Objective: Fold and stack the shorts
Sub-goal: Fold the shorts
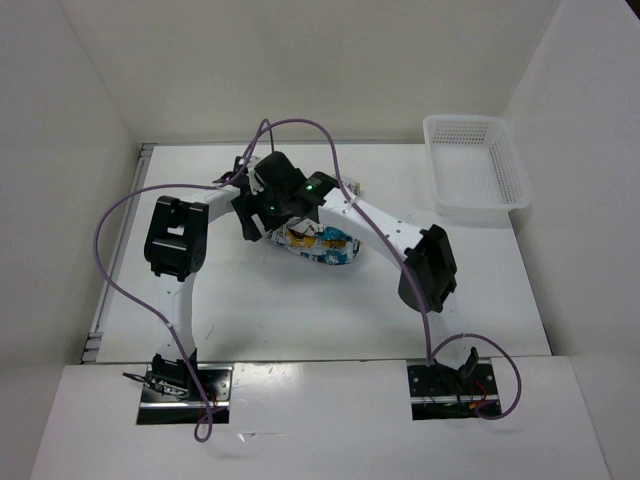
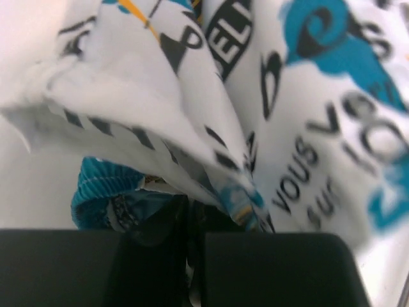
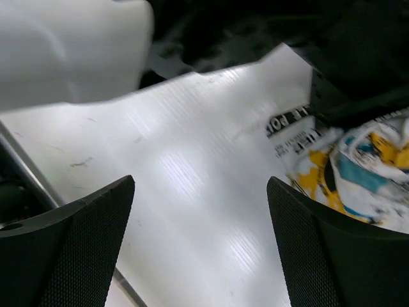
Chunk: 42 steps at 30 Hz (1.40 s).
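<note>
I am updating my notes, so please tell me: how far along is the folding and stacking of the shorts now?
Done: nothing visible; the shorts are a crumpled, unfolded bunch. In hand: the left end effector pinches their fabric; the right end effector is open and empty beside them. Left: the whole fold and the stacking.

A flat white worktop (image 1: 300, 310) is boxed in by plain white wall panels (image 1: 300, 60) along its far, left and right edges, under bright, even light.

White table (image 1: 300, 310): shorts (image 1: 322, 245) bunched centre, basket (image 1: 480, 208) far right.
</note>
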### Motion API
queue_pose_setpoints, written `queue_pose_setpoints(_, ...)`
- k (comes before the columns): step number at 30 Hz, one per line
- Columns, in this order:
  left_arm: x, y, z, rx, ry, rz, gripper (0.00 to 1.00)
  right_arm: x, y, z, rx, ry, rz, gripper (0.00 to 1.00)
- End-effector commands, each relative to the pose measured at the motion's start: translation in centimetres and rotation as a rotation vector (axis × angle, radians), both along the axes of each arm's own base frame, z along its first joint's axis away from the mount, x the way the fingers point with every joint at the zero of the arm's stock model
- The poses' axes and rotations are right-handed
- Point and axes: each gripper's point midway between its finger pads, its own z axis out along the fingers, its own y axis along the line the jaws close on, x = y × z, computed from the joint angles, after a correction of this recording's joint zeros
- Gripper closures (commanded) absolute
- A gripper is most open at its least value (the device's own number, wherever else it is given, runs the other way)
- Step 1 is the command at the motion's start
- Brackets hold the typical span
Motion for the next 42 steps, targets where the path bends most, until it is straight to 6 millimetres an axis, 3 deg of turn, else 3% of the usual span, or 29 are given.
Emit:
queue_pose_setpoints(1, -0.1, -0.3, -1.1, 0.016, 0.013, -0.005, 0.88, 2.1, -2.5, 14.5, 0.193, -0.389, -0.042, 0.12)
queue_pose_setpoints(2, -0.1, -0.1, -0.7, 0.025, 0.008, 0.002, 0.88, 3.1, -4.1, 14.0, 0.18, -0.374, -0.101, 0.13)
queue_pose_setpoints(3, 0.0, -0.2, -0.1, 0.023, -0.004, 0.002, 0.86, 5.6, -8.1, 12.3, 0.145, -0.334, -0.199, 0.13)
queue_pose_setpoints(4, -0.4, 0.1, -0.6, 0.035, 0.017, 0.007, 0.83, 6.5, -10.1, 10.9, 0.143, -0.261, -0.263, 0.13)
queue_pose_setpoints(5, -0.3, 0.0, -0.2, 0.033, 0.008, 0.008, 0.82, 7.4, -12.3, 8.0, 0.109, -0.188, -0.304, 0.1)
queue_pose_setpoints(6, -0.3, 0.0, -0.2, 0.033, 0.008, 0.008, 0.81, 9.4, -15.6, 6.7, 0.103, -0.156, -0.36, 0.04)
queue_pose_setpoints(9, -0.4, 0.2, -0.3, 0.042, 0.015, 0.013, 0.78, 9.6, -17.3, 3.3, 0.106, -0.068, -0.282, 0.0)
queue_pose_setpoints(10, -0.4, 0.4, -0.5, 0.056, 0.022, 0.021, 0.78, 10.9, -18.7, 2.5, 0.105, -0.056, -0.312, 0.0)
queue_pose_setpoints(13, -1.1, 0.9, -1.6, 0.089, 0.05, 0.038, 0.78, 12.1, -20.2, 4.0, 0.163, -0.058, -0.322, 0.0)
queue_pose_setpoints(15, -1.4, 1.0, -1.9, 0.091, 0.06, 0.037, 0.76, 12.9, -21.7, 3.7, 0.167, -0.053, -0.362, 0.0)
queue_pose_setpoints(17, -1.6, 1.0, -2.0, 0.093, 0.069, 0.037, 0.74, 12.9, -21.9, 0.8, 0.164, 0.018, -0.348, 0.0)
queue_pose_setpoints(19, -1.6, 1.0, -2.0, 0.093, 0.069, 0.037, 0.74, 11.7, -20.6, -1.0, 0.2, 0.104, -0.274, 0.0)
queue_pose_setpoints(20, -1.6, 1.0, -2.0, 0.093, 0.069, 0.037, 0.74, 11.1, -20.2, -2.9, 0.196, 0.153, -0.243, 0.0)
queue_pose_setpoints(21, -1.6, 1.0, -2.0, 0.093, 0.069, 0.037, 0.73, 10.7, -19.7, -3.3, 0.216, 0.181, -0.214, 0.0)
queue_pose_setpoints(23, -1.5, 1.0, -1.5, 0.091, 0.059, 0.037, 0.73, 10.4, -20.2, -5.7, 0.197, 0.24, -0.236, 0.0)
queue_pose_setpoints(30, -1.7, 1.1, -1.4, 0.092, 0.062, 0.037, 0.71, 10.9, -20.7, -9.5, 0.141, 0.274, -0.253, 0.0)
queue_pose_setpoints(33, -1.7, 1.1, -1.4, 0.092, 0.062, 0.037, 0.71, 10.5, -20.6, -9.8, 0.147, 0.292, -0.244, 0.0)
queue_pose_setpoints(34, -1.7, 1.1, -1.4, 0.092, 0.062, 0.037, 0.71, 9.6, -20.0, -10.2, 0.15, 0.313, -0.224, 0.04)
queue_pose_setpoints(35, -1.7, 1.1, -1.4, 0.092, 0.062, 0.037, 0.71, 8.7, -19.6, -9.8, 0.157, 0.325, -0.204, 0.17)
queue_pose_setpoints(39, -2.2, 0.6, -1.5, 0.056, 0.08, 0.011, 0.78, 6.0, -18.7, -8.0, 0.192, 0.345, -0.155, 0.5)
queue_pose_setpoints(42, -2.3, 0.3, -1.6, 0.039, 0.083, 0.0, 0.87, 3.3, -17.7, -6.5, 0.21, 0.354, -0.099, 0.61)
